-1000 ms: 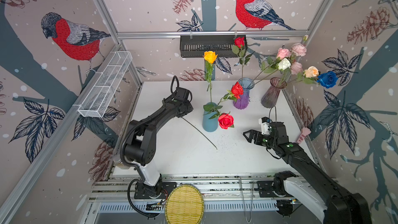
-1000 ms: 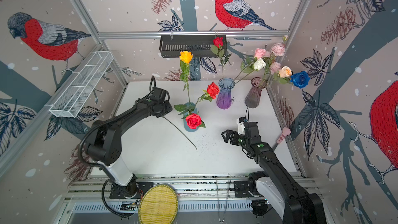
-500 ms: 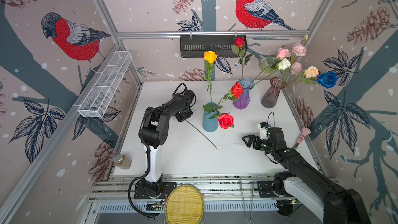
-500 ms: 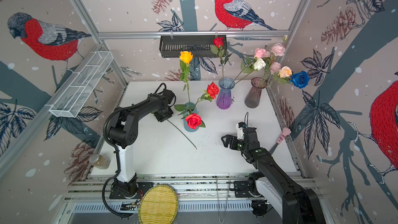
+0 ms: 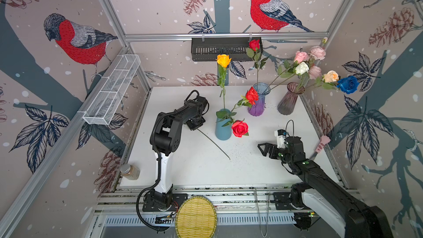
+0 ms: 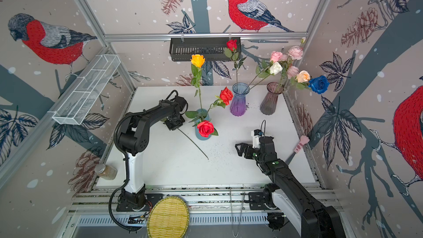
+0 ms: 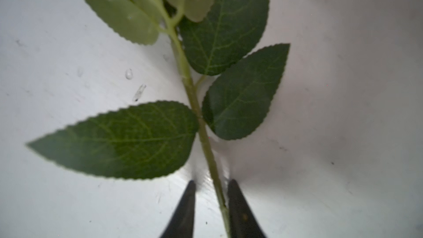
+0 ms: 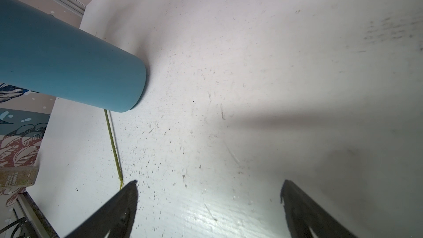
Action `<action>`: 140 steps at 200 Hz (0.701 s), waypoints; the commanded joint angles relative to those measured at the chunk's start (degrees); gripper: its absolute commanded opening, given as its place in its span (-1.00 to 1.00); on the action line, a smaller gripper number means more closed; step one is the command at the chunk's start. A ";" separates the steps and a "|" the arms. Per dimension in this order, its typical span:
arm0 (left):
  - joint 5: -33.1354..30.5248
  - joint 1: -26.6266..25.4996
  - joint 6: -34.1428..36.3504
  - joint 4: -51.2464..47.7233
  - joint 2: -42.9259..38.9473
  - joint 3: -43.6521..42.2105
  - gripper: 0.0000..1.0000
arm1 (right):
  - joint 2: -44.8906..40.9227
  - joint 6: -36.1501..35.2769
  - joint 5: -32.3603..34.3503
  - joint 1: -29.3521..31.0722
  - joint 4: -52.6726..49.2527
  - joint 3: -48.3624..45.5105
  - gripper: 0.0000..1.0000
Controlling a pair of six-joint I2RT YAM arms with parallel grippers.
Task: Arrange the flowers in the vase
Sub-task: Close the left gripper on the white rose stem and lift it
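Note:
One of the flowers lies on the white table, its thin green stem [image 5: 214, 144] running out from under my left gripper [image 5: 194, 123]. Its bloom is hidden by the arm. In the left wrist view the stem [image 7: 194, 101] with dark leaves passes between the narrowly parted jaws of the left gripper [image 7: 211, 182]. It touches one finger and a gap shows at the other. The blue vase [image 5: 223, 124] holds a yellow rose [image 5: 223, 60] and two red roses [image 5: 239, 128]. My right gripper [image 5: 263, 149] hovers wide open and holds nothing. The stem's end [image 8: 113, 143] lies beside it.
A purple vase [image 5: 257, 101] and a smoky vase [image 5: 289, 99] at the back hold several more blooms. A small jar [image 5: 130, 172] stands at the front left corner. A pink-handled tool [image 5: 321, 144] leans at the right edge. A woven yellow disc [image 5: 195, 217] lies in front of the table.
The left arm has folded up more upright, uncovering the jar, while its gripper stayed over the stem and its jaws narrowed. The right gripper has sunk slightly.

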 commanded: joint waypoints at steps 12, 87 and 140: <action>0.97 0.05 -2.02 -0.94 0.00 -1.48 -1.00 | -0.20 -0.12 -0.14 0.11 2.04 -0.17 0.95; 0.06 4.48 -5.60 1.61 -13.89 -8.04 -1.00 | -0.98 -0.12 -0.54 0.28 2.19 -0.47 0.95; -4.42 4.98 5.58 17.30 -37.13 -14.19 -1.00 | -1.93 0.05 -0.15 0.54 2.20 -0.72 0.95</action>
